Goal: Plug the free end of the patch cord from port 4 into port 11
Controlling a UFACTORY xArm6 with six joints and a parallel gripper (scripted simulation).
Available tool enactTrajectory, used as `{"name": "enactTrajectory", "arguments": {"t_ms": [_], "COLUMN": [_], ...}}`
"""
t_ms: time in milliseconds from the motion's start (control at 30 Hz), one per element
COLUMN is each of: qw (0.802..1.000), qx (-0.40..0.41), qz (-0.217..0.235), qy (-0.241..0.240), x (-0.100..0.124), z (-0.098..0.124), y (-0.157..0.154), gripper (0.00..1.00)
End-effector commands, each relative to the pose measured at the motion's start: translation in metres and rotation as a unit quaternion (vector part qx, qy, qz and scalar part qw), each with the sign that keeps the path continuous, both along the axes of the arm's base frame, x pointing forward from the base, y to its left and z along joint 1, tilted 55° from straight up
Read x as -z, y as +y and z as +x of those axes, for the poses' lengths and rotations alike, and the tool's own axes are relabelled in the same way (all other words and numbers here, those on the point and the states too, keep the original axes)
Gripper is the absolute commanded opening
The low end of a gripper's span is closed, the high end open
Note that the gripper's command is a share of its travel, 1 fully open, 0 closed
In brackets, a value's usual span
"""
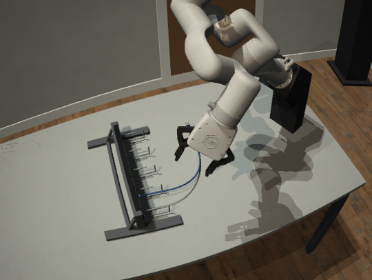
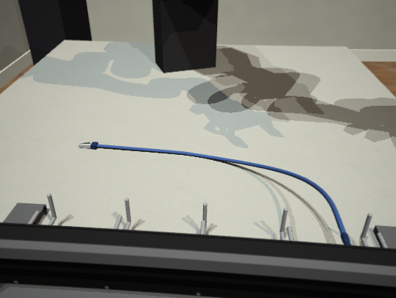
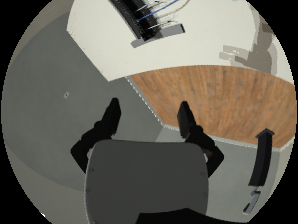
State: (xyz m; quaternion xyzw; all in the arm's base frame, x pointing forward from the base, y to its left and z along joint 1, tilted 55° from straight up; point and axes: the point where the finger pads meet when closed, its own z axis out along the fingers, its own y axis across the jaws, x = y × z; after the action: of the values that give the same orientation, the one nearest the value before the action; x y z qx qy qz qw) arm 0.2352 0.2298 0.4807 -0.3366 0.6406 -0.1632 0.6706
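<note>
It looks like a lab or workshop bench area to me: around my pale tabletop (image 1: 69, 179) (image 2: 121, 114) (image 3: 100, 55) I see plank flooring (image 1: 331, 114) (image 2: 381, 75) (image 3: 215, 100) and plain grey walls (image 1: 79, 52) (image 2: 293, 22) (image 3: 40, 105), and on it a port rack (image 1: 116, 180) (image 2: 198, 257) (image 3: 131, 22) with a blue cord (image 1: 179, 187) (image 2: 183, 153) (image 3: 160, 10).
</note>
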Motion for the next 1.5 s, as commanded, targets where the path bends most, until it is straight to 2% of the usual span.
{"name": "enactTrajectory", "arguments": {"t_ms": [0,600,733,833,1033,1100,1167,1300,1467], "qw": [1.0,1.0,1.0,0.999,0.985,0.985,0.971,0.953,0.92], "qx": [0.0,0.0,0.009,0.03,0.105,0.105,0.147,0.191,0.253], "qz": [0.001,0.001,0.006,0.019,0.065,0.065,0.093,0.125,0.171], "qy": [0.0,0.0,0.013,0.04,0.122,0.122,0.162,0.2,0.245], "x": [-0.001,-0.001,0.005,0.019,0.061,0.061,0.082,0.104,0.132], "z": [0.0,0.0,0.004,0.012,0.035,0.035,0.044,0.051,0.057], "y": [0.0,0.0,-0.003,-0.009,-0.033,-0.033,-0.047,-0.062,-0.083], "gripper": [1.0,1.0,1.0,1.0,1.0,1.0,1.0,1.0,1.0]}}
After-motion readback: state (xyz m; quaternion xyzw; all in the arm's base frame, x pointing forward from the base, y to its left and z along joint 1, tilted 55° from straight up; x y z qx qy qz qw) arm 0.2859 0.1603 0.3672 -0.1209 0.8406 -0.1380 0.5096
